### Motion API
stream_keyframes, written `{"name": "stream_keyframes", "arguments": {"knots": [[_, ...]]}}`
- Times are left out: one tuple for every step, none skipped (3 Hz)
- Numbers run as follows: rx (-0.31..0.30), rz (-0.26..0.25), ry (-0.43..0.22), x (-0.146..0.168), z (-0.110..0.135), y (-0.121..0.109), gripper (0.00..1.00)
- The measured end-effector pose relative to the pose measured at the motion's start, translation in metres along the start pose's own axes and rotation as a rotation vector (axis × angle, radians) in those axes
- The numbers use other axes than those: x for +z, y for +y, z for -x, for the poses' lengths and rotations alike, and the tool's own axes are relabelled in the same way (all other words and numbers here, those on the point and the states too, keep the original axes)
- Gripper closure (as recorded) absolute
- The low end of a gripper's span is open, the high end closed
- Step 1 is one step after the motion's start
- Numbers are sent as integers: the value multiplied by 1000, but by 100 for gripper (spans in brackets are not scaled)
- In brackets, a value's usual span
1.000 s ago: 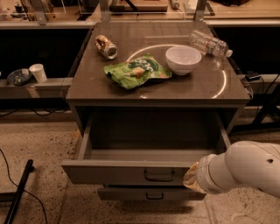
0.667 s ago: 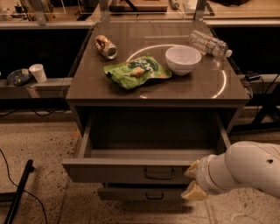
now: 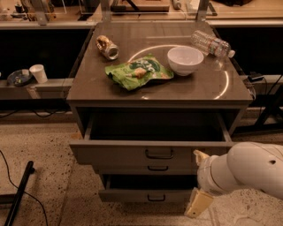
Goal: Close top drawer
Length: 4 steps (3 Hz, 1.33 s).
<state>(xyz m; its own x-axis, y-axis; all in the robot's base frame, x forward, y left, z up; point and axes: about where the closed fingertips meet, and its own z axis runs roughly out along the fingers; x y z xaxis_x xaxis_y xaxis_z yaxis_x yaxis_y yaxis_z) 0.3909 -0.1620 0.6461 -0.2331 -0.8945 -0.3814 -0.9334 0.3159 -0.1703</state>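
While the top drawer (image 3: 128, 154) stands pulled out of the cabinet (image 3: 88, 95), the gripper (image 3: 194, 183) sits at its right end.
Camera view: fingers (image 3: 198, 205) spread wide, one tip by the front panel's (image 3: 106, 155) right edge, the other lower near the floor (image 3: 53, 154), likely so the arm can shove the panel inward; contact cannot be told. The loop handle (image 3: 159, 153) lies to the gripper's left.

Speckled floor (image 3: 44, 154), grey cabinet (image 3: 194, 88), low shelf (image 3: 53, 86) at left, workbench (image 3: 146, 6) behind, warm dim light
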Motion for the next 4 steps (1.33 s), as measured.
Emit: {"name": "stream_keyframes", "arguments": {"knots": [[-14, 0, 1, 1, 1, 0, 0], [-27, -8, -34, 10, 1, -11, 19], [-30, -49, -67, 23, -6, -45, 50], [-24, -82, -77, 29, -10, -64, 73]]}}
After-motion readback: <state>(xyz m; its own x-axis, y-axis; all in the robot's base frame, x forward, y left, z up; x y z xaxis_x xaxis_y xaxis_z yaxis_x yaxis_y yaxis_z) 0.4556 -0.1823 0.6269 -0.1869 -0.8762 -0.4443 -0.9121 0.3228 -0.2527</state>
